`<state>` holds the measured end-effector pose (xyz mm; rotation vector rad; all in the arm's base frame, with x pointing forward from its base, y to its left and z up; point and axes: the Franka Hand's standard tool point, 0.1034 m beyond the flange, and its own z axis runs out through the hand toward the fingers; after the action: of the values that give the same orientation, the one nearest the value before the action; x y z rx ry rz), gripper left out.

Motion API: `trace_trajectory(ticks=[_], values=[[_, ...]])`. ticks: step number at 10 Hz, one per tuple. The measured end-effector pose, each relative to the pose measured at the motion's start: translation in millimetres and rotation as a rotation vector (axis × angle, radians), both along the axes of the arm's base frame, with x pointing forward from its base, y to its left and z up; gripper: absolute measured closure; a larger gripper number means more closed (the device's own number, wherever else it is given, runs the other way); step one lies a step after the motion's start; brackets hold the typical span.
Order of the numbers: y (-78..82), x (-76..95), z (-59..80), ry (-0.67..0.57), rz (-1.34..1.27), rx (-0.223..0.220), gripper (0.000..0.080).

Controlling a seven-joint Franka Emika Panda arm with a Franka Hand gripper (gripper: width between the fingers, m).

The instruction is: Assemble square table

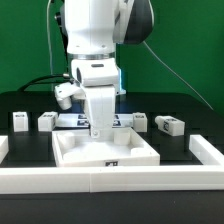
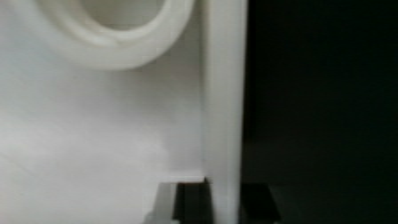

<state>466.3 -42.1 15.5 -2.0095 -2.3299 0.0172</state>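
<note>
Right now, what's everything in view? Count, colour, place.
tabletop: 1, white, centre front
legs: 4, white, tagged; two at the exterior view's left, two at its right
marker board: 1, white with black tags, behind the tabletop, partly hidden
border wall: 1, white, along front and sides
table: 1, black, under everything
arm: 1, white, centre
tool: 1, shut on the tabletop's far wall
</note>
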Motion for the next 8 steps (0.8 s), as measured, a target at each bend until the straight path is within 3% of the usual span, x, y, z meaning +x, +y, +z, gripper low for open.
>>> trace_trajectory(ticks=[2, 8], values=[[1.8, 0.0, -0.3, 0.0, -0.012, 0.0, 0.0742], [63.7, 10.3, 2.6, -0.008, -0.124, 0.012, 0.0741]])
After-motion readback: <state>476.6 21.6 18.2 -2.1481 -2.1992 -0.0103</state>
